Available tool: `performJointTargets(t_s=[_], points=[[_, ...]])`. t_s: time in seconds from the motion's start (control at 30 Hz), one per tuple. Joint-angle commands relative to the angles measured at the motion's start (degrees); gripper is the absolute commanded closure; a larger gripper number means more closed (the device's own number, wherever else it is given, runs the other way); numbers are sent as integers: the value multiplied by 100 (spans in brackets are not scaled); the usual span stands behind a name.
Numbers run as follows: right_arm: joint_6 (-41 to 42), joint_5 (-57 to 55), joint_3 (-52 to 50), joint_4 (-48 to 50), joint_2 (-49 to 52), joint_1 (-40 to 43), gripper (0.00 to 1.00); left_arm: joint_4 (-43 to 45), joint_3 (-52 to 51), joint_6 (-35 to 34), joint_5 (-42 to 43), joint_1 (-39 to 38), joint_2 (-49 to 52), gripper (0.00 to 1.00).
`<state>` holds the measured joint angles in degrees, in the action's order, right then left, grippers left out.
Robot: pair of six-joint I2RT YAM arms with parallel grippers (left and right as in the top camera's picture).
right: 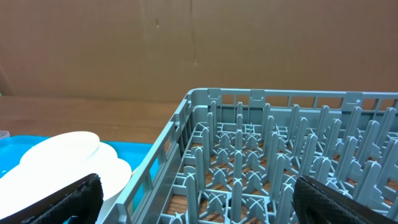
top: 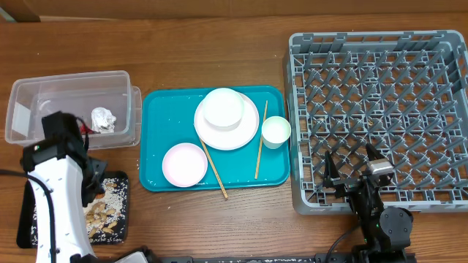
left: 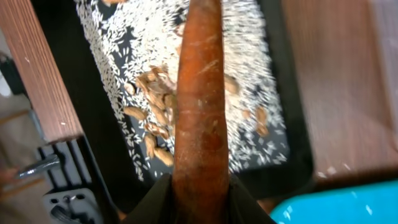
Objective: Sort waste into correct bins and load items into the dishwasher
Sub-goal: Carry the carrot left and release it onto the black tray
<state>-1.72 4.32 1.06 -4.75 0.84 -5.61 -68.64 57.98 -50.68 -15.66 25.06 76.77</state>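
The left gripper (left: 199, 202) is pinching the orange carrot (left: 199, 106) over the black tray (left: 295, 137) of rice (left: 249, 56); waste-sorting seems to be underway. The next move is probably lowering and releasing inside the rim, clear of the teal tray (left: 336, 208) just beside it; the right gripper (right: 208, 205) is standing spread and empty at the dish rack (right: 261, 99).

Staged robot test bench, probably a lab rather than a kitchen. Seen: wood-grain tabletop (top: 219, 51); plain cardboard backdrop (right: 186, 43); grey dish rack (top: 365, 36) standing loose on the table beside teal tray (top: 157, 139).
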Motion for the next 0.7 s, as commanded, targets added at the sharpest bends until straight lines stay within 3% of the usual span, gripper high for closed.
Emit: performJointTargets(t_s=[0.0,0.23,0.53,0.6,0.67], points=[[-22,24,-61,33,-68,0,0,411,-562,-24,-81,317,-76,96],[-22,24,-61,33,-68,0,0,1950,-1585,96,190,466,-70,96],[-22,24,-61,33,-68,0,0,2680,-1812,96,483,463,-70,96],[-22,24,-61,33,-68,0,0,2684,-1812,105,501,459,-70,91],[-22,24,-61,33,-68,0,0,2684,-1810,232,549,459,-70,79]])
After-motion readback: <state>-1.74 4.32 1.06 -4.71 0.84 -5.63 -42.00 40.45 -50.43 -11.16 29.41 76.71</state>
